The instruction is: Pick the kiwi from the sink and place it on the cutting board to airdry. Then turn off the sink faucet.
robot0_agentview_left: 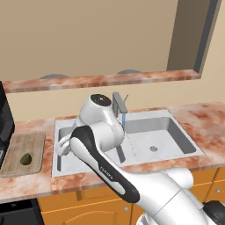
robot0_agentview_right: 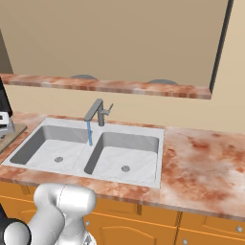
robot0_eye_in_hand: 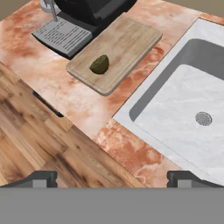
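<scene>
One kiwi (robot0_agentview_left: 25, 159) lies on the cutting board (robot0_agentview_left: 33, 143), on the board's near half, well apart from the sink (robot0_agentview_left: 176, 127); from the hand camera the same kiwi (robot0_eye_in_hand: 99, 64) sits near the middle of the board (robot0_eye_in_hand: 127, 41), touching nothing else. The board rests on the mottled red-orange bench (robot0_agentview_left: 202, 116), just left of the sink rim. A dark coffee machine (robot0_eye_in_hand: 89, 8) with a grey ribbed drip tray (robot0_eye_in_hand: 61, 34) stands just beyond the board's far-left end. One sink, two basins, one round drain in each (robot0_agentview_right: 58, 159) (robot0_agentview_right: 125, 168). One faucet (robot0_agentview_right: 98, 111) stands behind the divider between the basins, its thin lever angled up to the right; a thin blue stream of water (robot0_agentview_right: 89, 133) falls from the spout, so it is running. A raised ledge (robot0_agentview_right: 110, 86) of the same stone runs along the wall behind. The arm (robot0_agentview_left: 105, 171) rises from the lower right and bends over the left basin, hiding much of it from the left camera. The claw (robot0_eye_in_hand: 112, 177) hangs over the bench's near edge and the wooden floor (robot0_eye_in_hand: 39, 148), fingertips set wide apart, holding nothing.
</scene>
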Robot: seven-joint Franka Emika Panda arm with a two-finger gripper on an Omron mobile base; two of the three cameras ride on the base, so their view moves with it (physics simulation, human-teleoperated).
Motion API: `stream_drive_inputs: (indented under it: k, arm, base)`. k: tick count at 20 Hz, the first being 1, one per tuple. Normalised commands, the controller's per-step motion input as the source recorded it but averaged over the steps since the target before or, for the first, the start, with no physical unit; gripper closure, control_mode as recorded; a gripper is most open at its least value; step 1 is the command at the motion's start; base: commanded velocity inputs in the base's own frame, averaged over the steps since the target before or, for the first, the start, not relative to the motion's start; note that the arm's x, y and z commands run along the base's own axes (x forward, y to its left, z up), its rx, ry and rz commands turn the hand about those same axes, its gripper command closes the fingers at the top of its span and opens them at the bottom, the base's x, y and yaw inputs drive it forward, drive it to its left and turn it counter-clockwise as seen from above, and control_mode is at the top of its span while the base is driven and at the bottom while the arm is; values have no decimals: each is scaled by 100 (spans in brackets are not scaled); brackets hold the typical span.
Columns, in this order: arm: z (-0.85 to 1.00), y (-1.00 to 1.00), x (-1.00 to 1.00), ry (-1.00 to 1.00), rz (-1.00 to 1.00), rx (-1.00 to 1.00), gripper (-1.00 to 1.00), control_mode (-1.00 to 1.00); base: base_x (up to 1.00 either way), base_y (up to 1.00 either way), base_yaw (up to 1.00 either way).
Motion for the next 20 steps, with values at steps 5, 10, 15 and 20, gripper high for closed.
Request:
stream_drive_inputs:
  k: [5,10,15,20]
  arm:
    - [46,-97,-67,-2,0,11,-100,-100]
    - [39,-98,-61,-5,0,10,-100,-100]
    - [26,-94,-55,-5,0,15,-100,-100]
    - [32,-91,-38,-4,1,14,-100,-100]
  base:
    - [0,0,0]
    - [0,0,0]
    - [0,0,0]
    - [0,0,0]
